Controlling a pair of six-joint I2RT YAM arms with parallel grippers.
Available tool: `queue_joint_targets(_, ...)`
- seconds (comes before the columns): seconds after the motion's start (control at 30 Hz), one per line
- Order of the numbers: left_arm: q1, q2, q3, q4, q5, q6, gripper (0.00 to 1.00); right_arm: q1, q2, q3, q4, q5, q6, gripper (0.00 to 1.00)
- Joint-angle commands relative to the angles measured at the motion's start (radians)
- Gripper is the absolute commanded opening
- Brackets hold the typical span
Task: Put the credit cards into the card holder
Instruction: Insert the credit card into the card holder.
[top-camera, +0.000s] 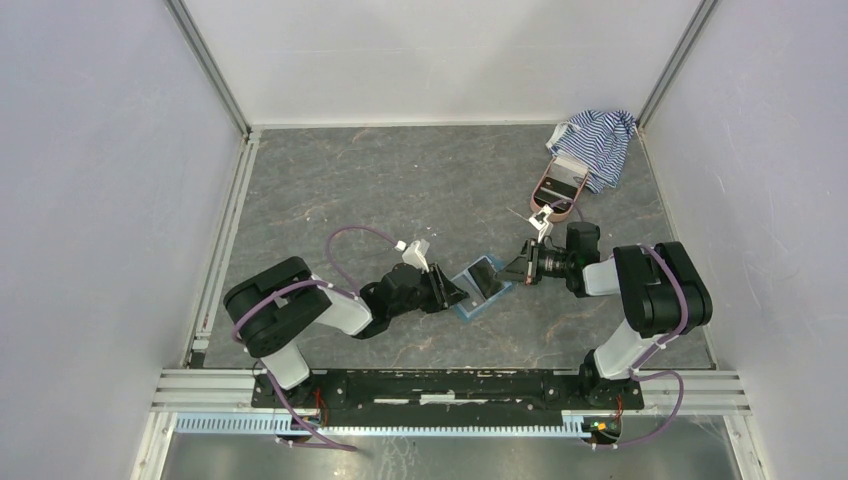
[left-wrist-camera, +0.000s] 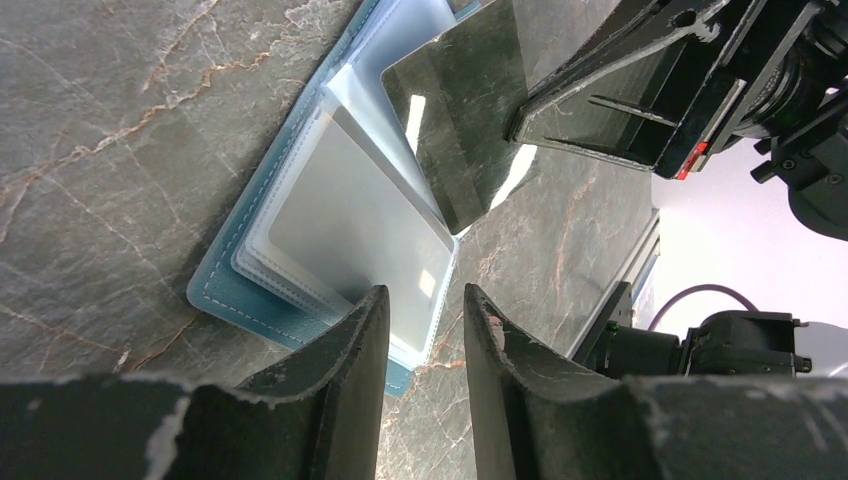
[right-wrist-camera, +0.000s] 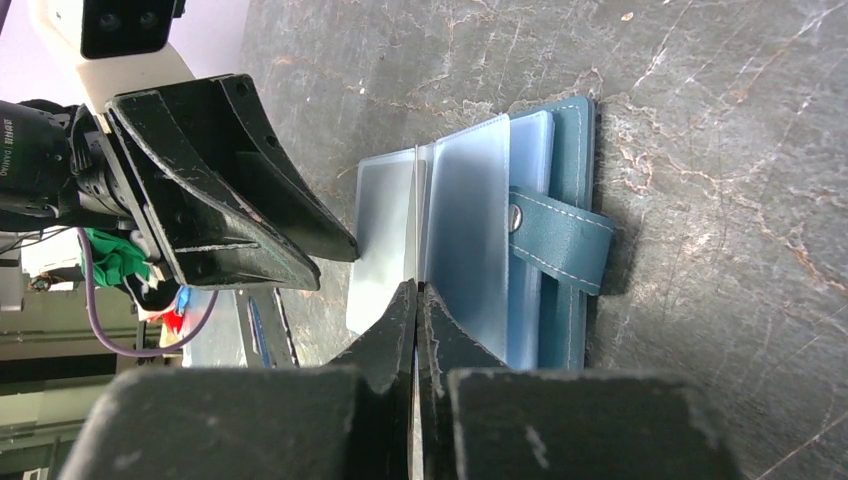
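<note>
The teal-blue card holder (top-camera: 470, 306) lies open on the table between both arms, its clear sleeves fanned out (left-wrist-camera: 350, 215). My right gripper (right-wrist-camera: 416, 292) is shut on a dark grey credit card (left-wrist-camera: 460, 130), seen edge-on (right-wrist-camera: 416, 215) in the right wrist view. The card's far end sits at the sleeves beside the snap tab (right-wrist-camera: 565, 240). My left gripper (left-wrist-camera: 425, 310) is open at the holder's near corner, one finger (left-wrist-camera: 365, 335) over the sleeve edge and nothing between the jaws. In the top view the left gripper (top-camera: 456, 291) and right gripper (top-camera: 517, 270) face each other across the card (top-camera: 487, 275).
A pink oval case (top-camera: 557, 186) lies open at the back right, next to a blue-white striped cloth (top-camera: 600, 140). Enclosure walls stand on three sides, and a metal rail (top-camera: 450, 385) runs along the near edge.
</note>
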Motion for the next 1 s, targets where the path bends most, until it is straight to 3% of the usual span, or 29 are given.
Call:
queue_joint_targets(0.0,-0.002,0.014,0.019,0.036,0.003,0.01,0.4,0.0,0.008,0.016,0.055,-0.015,0.021,0.0)
queue_joint_targets(0.17,-0.002,0.019,0.01,0.019,-0.009,0.011,0.39,-0.001,-0.027,0.004,0.121,-0.028,0.073,0.0)
queue_joint_targets(0.97,0.002,0.026,-0.005,0.014,-0.008,0.002,0.35,0.024,0.039,0.003,0.059,0.001,0.018,0.0)
